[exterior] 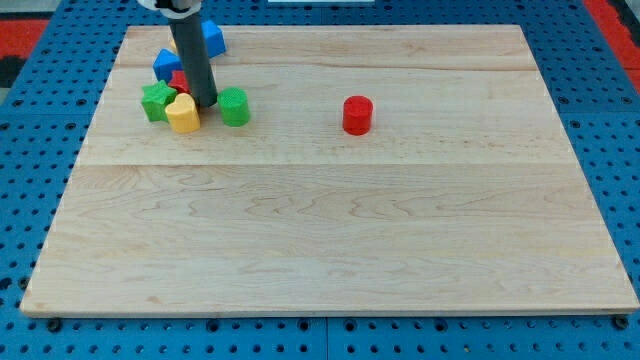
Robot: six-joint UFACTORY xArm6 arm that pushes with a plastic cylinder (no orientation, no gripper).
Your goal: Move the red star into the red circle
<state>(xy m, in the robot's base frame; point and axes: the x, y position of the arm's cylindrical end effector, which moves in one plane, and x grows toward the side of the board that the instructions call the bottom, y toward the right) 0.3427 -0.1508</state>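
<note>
You would have seen the worktop [330, 250], a pale wooden board lying on a blue pegboard [30, 120], with most blocks bunched near the view's top left. The rod [192, 50] came down into that bunch, and my tip [206, 104] rested on the wood between the yellow heart [183, 114] and the green round block [234, 106], just beside both; whether it touched either, you could not have told. The arm carried no claw, only the rod, so nothing was open, closed or held. The red star [177, 80] lay just left of the rod and slightly above my tip in the view, mostly hidden by the rod and its neighbours, so only a small red patch showed. It sat pressed among the lower blue block [166, 65] above it, the green star [155, 101] at its lower left, and the yellow heart below it. The upper blue block [214, 40] stood to the right of the rod, near the board's top edge. The red circle [357, 115] stood alone, well apart from the cluster toward the view's right, with bare wood between it and the green round block.
</note>
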